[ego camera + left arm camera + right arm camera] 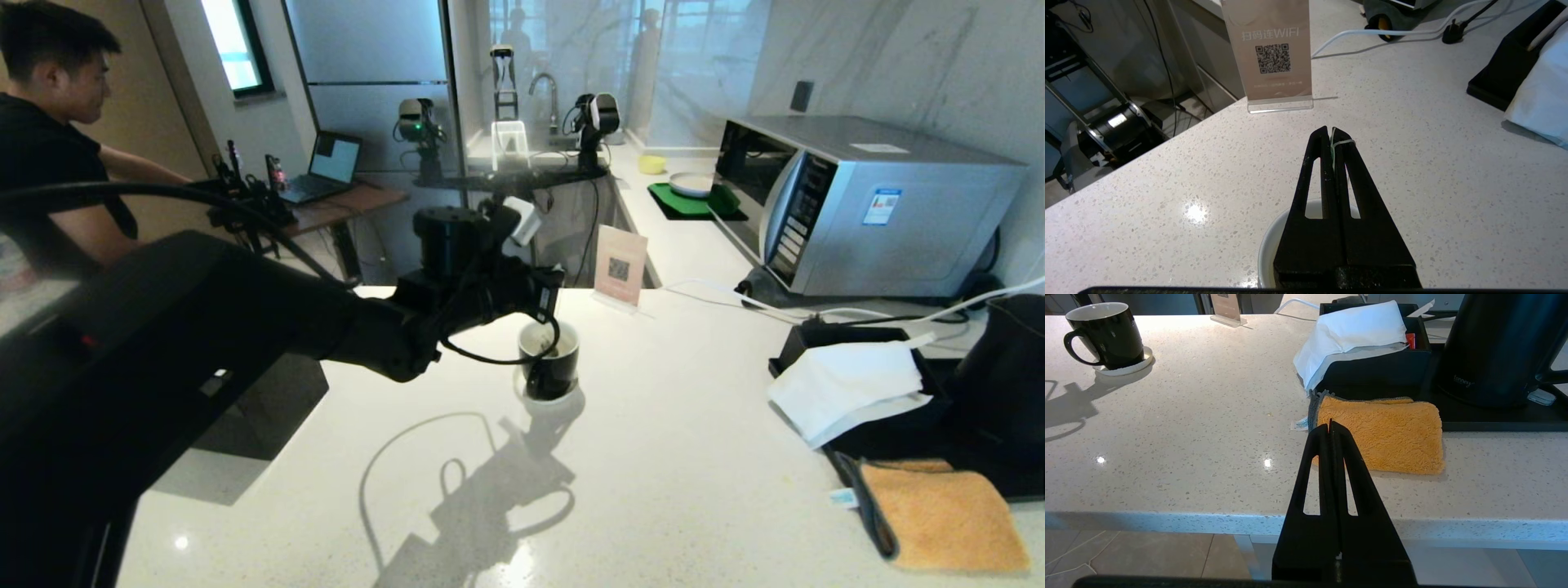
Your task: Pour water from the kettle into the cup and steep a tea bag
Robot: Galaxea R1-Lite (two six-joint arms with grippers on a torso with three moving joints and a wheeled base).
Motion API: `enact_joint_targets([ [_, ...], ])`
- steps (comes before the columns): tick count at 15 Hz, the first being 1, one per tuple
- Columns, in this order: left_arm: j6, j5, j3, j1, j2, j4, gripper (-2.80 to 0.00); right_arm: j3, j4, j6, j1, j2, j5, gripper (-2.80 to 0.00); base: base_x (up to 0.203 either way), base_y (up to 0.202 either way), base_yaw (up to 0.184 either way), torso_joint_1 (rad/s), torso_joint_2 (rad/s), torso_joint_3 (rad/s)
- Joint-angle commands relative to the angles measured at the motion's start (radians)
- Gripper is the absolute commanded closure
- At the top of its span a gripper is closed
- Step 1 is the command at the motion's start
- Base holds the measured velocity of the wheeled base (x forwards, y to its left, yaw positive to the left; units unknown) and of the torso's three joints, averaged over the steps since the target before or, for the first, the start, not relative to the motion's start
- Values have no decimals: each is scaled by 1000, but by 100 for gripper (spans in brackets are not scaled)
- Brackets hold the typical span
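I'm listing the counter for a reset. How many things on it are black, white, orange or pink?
Black: 4: cup, kettle, tray, box
White: 2: saucer, tissue
Orange: 1: cloth
Pink: 1: WiFi sign
Total: 8

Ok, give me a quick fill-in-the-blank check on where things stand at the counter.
1. The left tool is shut on the tea bag's ____, above the cup.
2. The cup stands on a small white ____.
3. The kettle stands behind the ____ cloth.
4. The right tool, idle before the counter edge, is ____.

Missing: string; saucer; orange; shut
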Motion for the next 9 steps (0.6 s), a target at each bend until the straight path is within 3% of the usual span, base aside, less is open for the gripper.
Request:
enact_joint_targets([
  [1,-1,-1,0,-11,33,-22,0,0,0,0,0,2,0,0,0,0,0,0,0,0],
  [9,1,-1,8,-17,76,-86,0,0,0,0,0,2,0,0,0,0,0,0,0,0],
])
